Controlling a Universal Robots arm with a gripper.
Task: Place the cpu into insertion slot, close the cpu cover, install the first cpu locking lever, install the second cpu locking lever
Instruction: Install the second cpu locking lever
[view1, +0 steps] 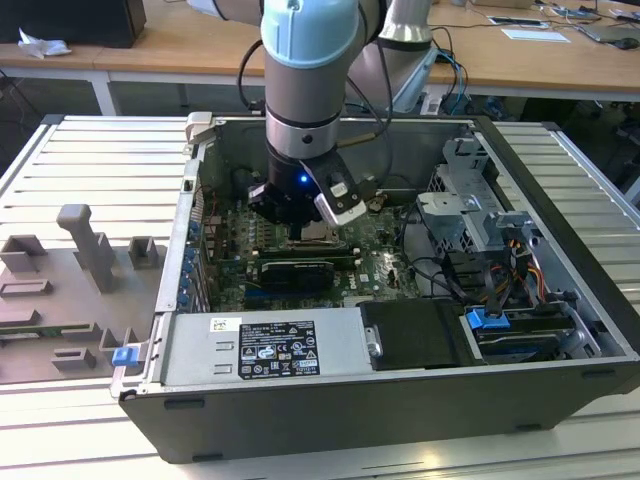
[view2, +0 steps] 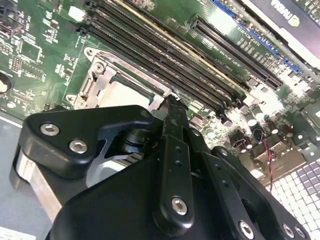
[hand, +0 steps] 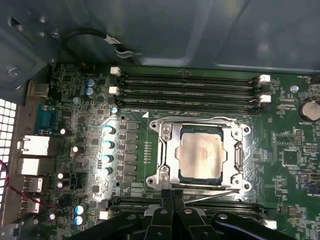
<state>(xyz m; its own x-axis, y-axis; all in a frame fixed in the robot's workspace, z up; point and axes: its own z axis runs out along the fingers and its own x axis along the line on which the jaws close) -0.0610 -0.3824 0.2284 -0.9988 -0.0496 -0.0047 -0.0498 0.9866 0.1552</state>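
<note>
Open computer case (view1: 560, 300) lying on a slatted desk (view1: 90, 160), with the arm reaching down over the green motherboard (hand: 280, 145). The gripper (hand: 172, 195) sits low over the board with its 2 fingers (hand: 163, 200) pressed together, holding nothing; the tips lie just at the edge of the insertion slot (hand: 165, 176), touching or nearly touching its silver rim. The cpu (hand: 201, 156) lies flat inside the slot, just beyond the fingertips: a small square chip with a pale silver-tan face, mottled with duller patches. The cpu cover (hand: 235, 150) is down around it, a silver frame whose square window exposes the chip's face. A thin lever wire (hand: 210, 196) runs along the slot's edge nearest the gripper. In the second wrist view the closed fingers point at the slot beside the long black memory slots (view2: 165, 55).
</note>
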